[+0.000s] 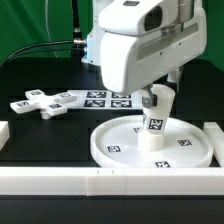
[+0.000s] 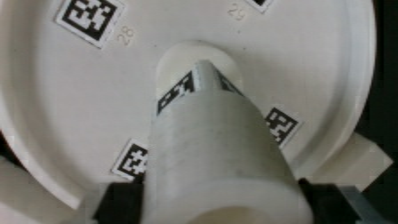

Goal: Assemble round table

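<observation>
The gripper (image 1: 159,99) is clamped on the top of the short cylindrical post (image 1: 154,125), which stands slightly tilted with its lower end at the middle of the round disc (image 1: 115,148) in the lower right of the exterior view. The wrist view shows the post (image 2: 214,140) between the dark fingers (image 2: 121,200), above the disc (image 2: 71,90). The cross-shaped piece (image 1: 45,103) lies at middle left, beside the marker board (image 1: 108,98). A white border rail (image 1: 60,180) runs along the bottom.

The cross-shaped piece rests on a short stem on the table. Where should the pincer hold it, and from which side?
Probably one arm of the cross-shaped piece, across its narrow width, coming straight down from above. It rests on a short stem, its arms raised, so the arms' side faces and their top and bottom faces offer opposed surfaces; the whole cross looks too wide.
</observation>
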`<state>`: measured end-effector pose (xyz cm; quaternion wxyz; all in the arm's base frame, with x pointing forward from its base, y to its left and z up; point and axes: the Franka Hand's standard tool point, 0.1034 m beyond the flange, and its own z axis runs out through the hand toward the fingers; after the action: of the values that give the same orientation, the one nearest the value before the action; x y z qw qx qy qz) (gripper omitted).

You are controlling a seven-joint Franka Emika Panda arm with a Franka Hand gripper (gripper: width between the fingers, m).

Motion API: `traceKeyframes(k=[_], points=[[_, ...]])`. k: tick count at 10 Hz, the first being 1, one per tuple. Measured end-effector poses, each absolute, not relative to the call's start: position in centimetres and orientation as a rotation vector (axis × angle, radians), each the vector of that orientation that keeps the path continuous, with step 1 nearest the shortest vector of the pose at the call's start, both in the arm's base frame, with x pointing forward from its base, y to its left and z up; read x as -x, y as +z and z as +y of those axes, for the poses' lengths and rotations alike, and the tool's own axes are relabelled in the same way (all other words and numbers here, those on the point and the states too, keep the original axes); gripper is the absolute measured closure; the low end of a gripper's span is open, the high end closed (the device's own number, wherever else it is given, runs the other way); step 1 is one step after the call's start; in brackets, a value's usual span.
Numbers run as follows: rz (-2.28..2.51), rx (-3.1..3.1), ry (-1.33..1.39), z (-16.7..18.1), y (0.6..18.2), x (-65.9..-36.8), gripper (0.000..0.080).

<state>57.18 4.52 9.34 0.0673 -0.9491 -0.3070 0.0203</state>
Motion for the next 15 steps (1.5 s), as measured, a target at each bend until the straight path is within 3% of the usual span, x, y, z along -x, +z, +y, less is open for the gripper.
traceKeyframes(k=[6, 12, 15], points=[[-0.118, 2.975, -0.073, 3.4, 9.1, -56.2, 0.039], [0.312, 2.958, -0.051, 3.0, 9.0, -56.2, 0.039], [0.749, 2.857, -0.032, 3.1, 9.0, -56.0, 0.039]])
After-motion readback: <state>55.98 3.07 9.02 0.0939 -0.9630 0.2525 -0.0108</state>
